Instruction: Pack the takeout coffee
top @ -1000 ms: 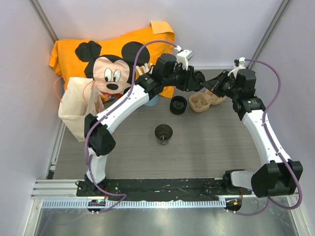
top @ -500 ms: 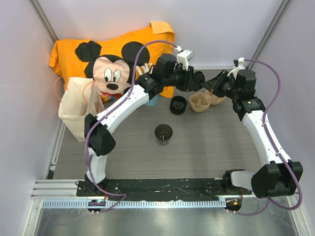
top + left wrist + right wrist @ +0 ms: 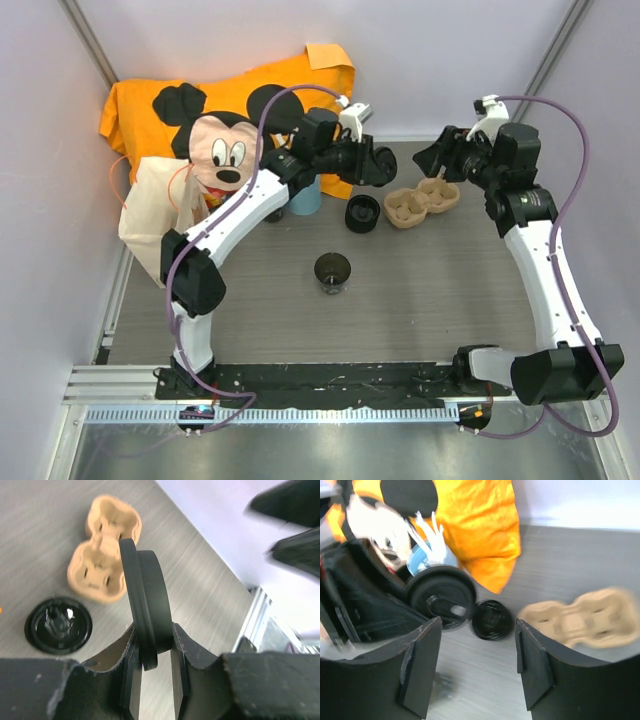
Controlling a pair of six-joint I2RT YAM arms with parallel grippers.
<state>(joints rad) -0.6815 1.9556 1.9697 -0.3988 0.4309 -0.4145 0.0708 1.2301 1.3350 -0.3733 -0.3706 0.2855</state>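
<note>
At the upper left of the overhead view you had the orange Mickey cloth (image 3: 150,110), with the blue cup (image 3: 306,196) of white sticks at its lower edge. Your left end effector (image 3: 154,640) pinched a black disc (image 3: 150,590) edge-on, fingers tight against both faces, above the counter (image 3: 430,290). The takeout coffee (image 3: 332,271) stood upright at the frame's centre, well apart from both arms. Further right lay the black ring piece (image 3: 362,212), just beside the tan cup carrier (image 3: 423,203). At the upper right, your right end effector (image 3: 477,630) was spread wide, holding nothing.
</note>
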